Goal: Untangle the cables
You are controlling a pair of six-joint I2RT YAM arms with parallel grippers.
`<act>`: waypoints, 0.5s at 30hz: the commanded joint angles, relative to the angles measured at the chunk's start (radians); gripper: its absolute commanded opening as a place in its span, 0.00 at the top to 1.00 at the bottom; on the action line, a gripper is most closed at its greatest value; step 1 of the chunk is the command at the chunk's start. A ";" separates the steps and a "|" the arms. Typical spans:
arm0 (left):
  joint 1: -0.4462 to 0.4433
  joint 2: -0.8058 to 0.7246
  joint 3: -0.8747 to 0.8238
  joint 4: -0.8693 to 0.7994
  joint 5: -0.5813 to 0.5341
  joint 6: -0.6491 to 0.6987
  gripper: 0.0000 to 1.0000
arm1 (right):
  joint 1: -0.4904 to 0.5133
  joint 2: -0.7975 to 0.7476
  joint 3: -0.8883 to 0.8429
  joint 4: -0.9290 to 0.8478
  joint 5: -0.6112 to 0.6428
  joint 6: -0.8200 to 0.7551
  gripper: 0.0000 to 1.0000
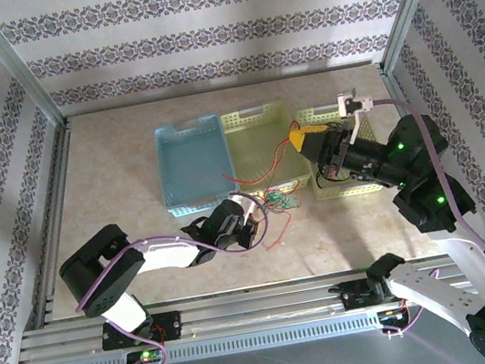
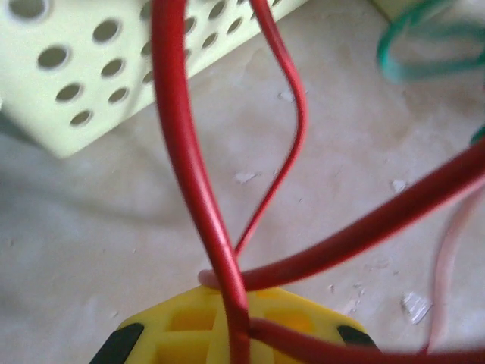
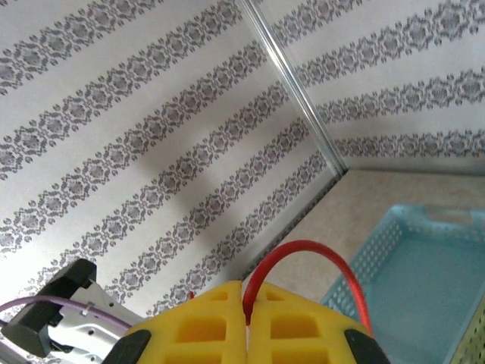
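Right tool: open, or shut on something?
Shut on a red cable. In the right wrist view the right tool has its yellow fingers pressed together, the cable looping out of the seam.

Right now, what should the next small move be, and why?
Probably pull the right tool slightly up and away: it is shut on the red cable, and the left tool holds red cable low by the tangle, so tension could draw that strand out.
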 commanded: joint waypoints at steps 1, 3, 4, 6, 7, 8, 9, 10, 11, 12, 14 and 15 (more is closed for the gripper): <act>0.010 -0.026 -0.031 -0.053 -0.021 -0.005 1.00 | -0.017 0.013 0.070 0.069 -0.008 -0.048 1.00; 0.010 -0.029 -0.043 -0.061 -0.022 -0.015 1.00 | -0.021 0.027 0.092 0.093 -0.008 -0.054 1.00; 0.010 -0.031 -0.047 -0.068 -0.024 -0.019 1.00 | -0.024 0.035 0.106 0.099 0.001 -0.062 1.00; 0.010 -0.030 -0.055 -0.081 -0.030 -0.022 1.00 | -0.025 0.049 0.131 0.109 0.022 -0.087 1.00; 0.010 -0.029 -0.059 -0.086 -0.036 -0.025 1.00 | -0.025 0.054 0.144 0.115 0.034 -0.101 1.00; 0.010 -0.027 -0.065 -0.090 -0.040 -0.030 1.00 | -0.027 0.059 0.155 0.120 0.047 -0.115 1.00; 0.010 -0.025 -0.070 -0.093 -0.043 -0.036 1.00 | -0.030 0.067 0.173 0.123 0.053 -0.132 1.00; 0.010 -0.021 -0.075 -0.093 -0.044 -0.040 1.00 | -0.033 0.076 0.193 0.123 0.061 -0.148 1.00; 0.010 -0.018 -0.080 -0.093 -0.044 -0.046 1.00 | -0.036 0.082 0.211 0.122 0.064 -0.159 1.00; 0.010 -0.013 -0.086 -0.093 -0.044 -0.051 1.00 | -0.039 0.089 0.230 0.123 0.073 -0.176 1.00; 0.010 -0.005 -0.096 -0.094 -0.049 -0.058 1.00 | -0.044 0.093 0.254 0.125 0.100 -0.202 1.00; 0.010 -0.001 -0.102 -0.094 -0.055 -0.064 1.00 | -0.047 0.091 0.261 0.127 0.120 -0.216 1.00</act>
